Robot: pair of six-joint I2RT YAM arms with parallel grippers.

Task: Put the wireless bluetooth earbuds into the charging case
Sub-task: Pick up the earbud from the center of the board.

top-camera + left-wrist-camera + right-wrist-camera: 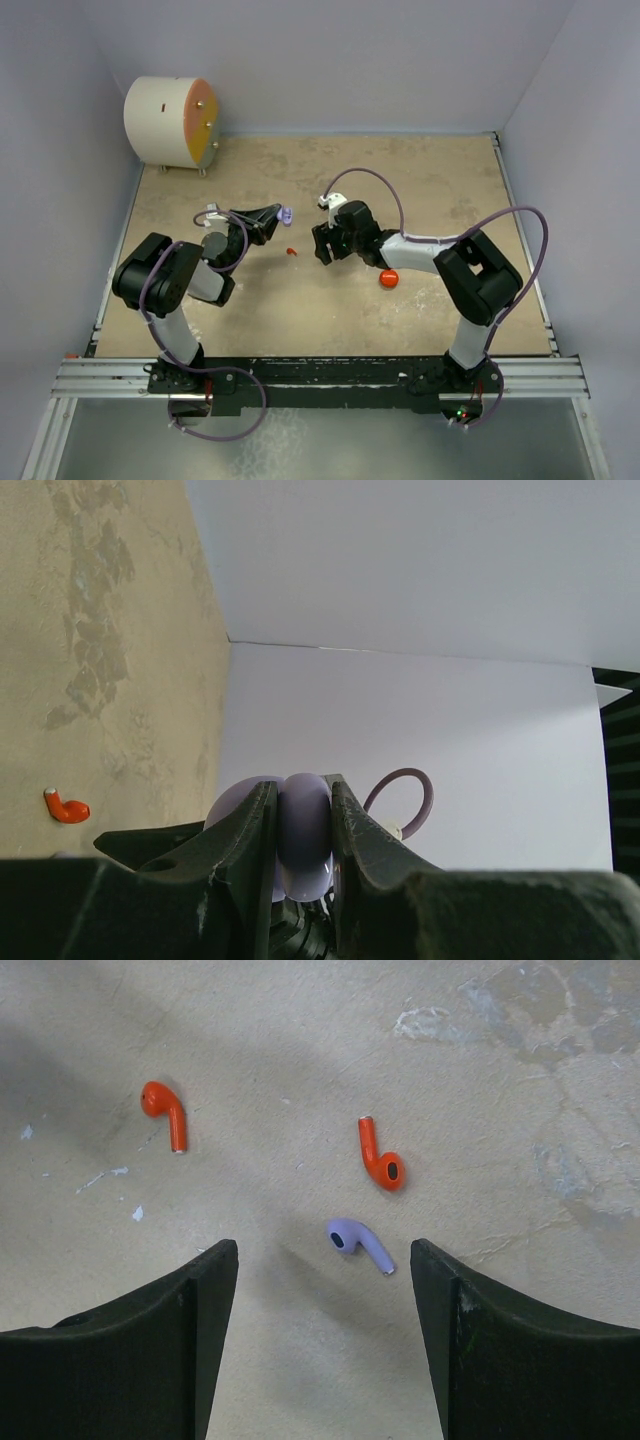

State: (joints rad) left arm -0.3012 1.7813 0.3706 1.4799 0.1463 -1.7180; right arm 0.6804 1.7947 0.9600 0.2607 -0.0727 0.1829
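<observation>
My right fingers (160, 1345) are spread wide and empty, pointing down at the worktop (300, 1040). Between their tips, nearer the right one, a lavender earbud (358, 1243) lies on its side, touching neither finger. Just beyond it lies a first red earbud (379, 1157). A second red earbud (166, 1115) lies well apart to the left. I see no other lavender earbud in any view.

My left fingers (240, 850) are closed on the lavender charging case (305, 835), gripping it edge-on, clear of the worktop. I cannot tell whether its lid is open.

I judge the step in hand to be picking up the lavender earbud. The next move calls for shifting the right fingers slightly so the earbud sits centred between them. They then need to lower straight down and close gently without nudging the red earbud just beside it. After that the earbud has to be carried to the held case.

From overhead, the left arm (170, 280) is folded at the elbow and reaches forward and rightward, holding the case near the middle of the worktop. The right arm (440, 255) reaches leftward with its wrist bent down, its fingers near the left arm's. A red case (388, 278) sits on the worktop beside the right forearm.
</observation>
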